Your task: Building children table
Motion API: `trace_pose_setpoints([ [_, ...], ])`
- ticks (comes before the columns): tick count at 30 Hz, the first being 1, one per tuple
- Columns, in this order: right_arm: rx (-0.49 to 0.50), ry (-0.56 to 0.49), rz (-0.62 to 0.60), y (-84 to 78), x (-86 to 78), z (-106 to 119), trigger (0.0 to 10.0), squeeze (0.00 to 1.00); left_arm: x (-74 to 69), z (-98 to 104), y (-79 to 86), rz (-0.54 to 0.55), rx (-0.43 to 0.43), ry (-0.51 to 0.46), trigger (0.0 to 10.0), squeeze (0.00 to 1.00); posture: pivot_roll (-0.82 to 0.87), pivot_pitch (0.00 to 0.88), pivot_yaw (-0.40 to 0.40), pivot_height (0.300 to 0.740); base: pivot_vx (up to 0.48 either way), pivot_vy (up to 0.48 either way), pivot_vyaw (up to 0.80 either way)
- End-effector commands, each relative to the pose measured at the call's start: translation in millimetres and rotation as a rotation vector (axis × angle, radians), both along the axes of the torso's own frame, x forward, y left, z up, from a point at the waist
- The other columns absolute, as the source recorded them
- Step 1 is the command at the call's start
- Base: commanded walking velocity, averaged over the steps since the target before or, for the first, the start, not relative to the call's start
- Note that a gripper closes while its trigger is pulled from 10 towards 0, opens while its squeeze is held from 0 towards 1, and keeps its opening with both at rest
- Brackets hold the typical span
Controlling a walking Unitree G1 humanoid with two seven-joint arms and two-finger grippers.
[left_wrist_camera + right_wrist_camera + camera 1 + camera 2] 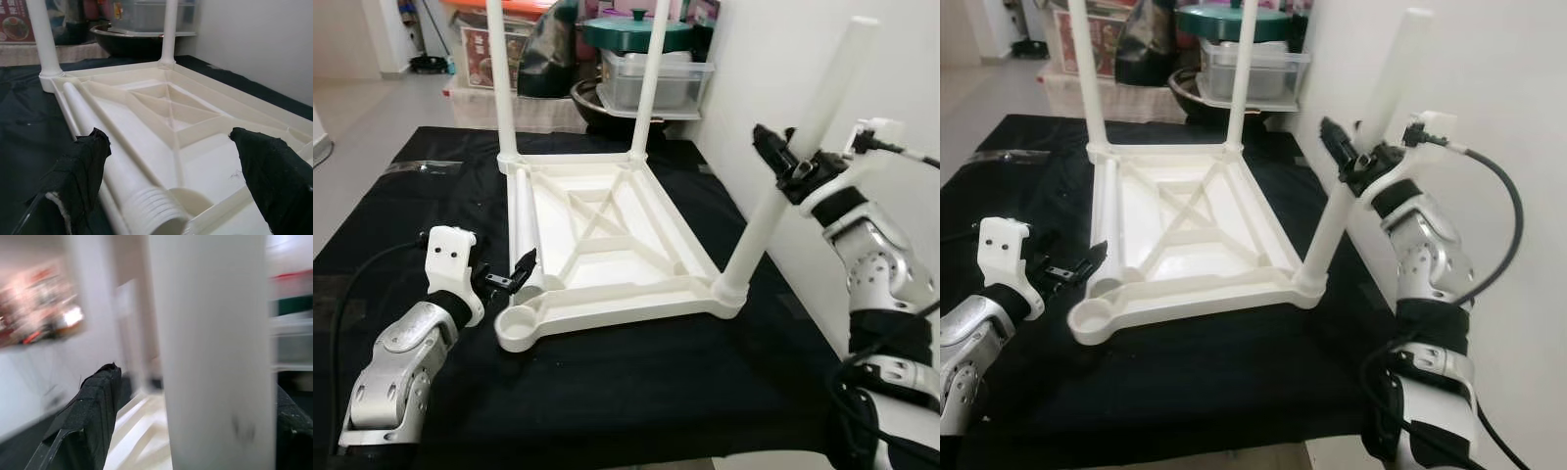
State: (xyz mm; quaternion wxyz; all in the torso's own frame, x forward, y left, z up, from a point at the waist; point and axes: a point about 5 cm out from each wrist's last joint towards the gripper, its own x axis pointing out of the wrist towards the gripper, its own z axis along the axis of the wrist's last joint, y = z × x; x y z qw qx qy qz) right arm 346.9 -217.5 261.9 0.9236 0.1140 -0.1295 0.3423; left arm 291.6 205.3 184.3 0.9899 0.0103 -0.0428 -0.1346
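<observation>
The loose leg lies inside the upturned tabletop, along its left rail, threaded end pointing at the empty corner socket. My left gripper is spread open astride that end. Hollow plastic, light, stiff, probably slick; I'd grip mid-shaft. My right gripper straddles the tilted corner leg, grip unclear.

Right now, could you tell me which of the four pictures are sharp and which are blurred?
Both eye views are sharp and evenly lit. The left wrist view is clear on the table frame, softer on its near fingers. The right wrist view is smeared: leg and background lack crisp edges.
</observation>
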Motion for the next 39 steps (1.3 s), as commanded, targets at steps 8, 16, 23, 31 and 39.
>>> trace_pose_setpoints([
  [8,-0.178,0.027,0.577,89.8,-40.5,-49,10.0,0.0,-0.4,-1,-3.1,-0.014,-0.001,0.001,10.0,0.0,0.11,0.0,-0.14,0.74,0.0,0.0,0.0],
  [16,-0.251,0.1,0.312,94.2,-19.1,-69,0.0,0.0,1.0,-2,-1.9,-0.01,0.004,0.001,10.0,0.0,0.1,0.0,-0.138,0.74,0.0,0.0,0.0],
  [23,-0.247,0.563,-0.841,-3.1,11.5,-127,0.0,0.0,0.3,-3,-5.3,-0.016,-0.002,0.004,10.0,0.0,0.09,0.0,-0.137,0.74,0.0,0.0,0.0],
  [31,-0.221,0.626,-1.151,-14.6,-23.6,-144,0.0,0.0,0.2,-3,-3.4,-0.016,0.002,0.007,10.0,0.0,0.08,0.0,-0.119,0.74,0.0,0.0,0.0],
  [39,-0.117,0.506,-0.949,29.1,-7.8,-123,10.0,1.0,4.1,-3,-6.8,-0.029,0.001,0.007,10.0,0.0,0.08,0.0,-0.111,0.74,0.0,0.0,0.0],
])
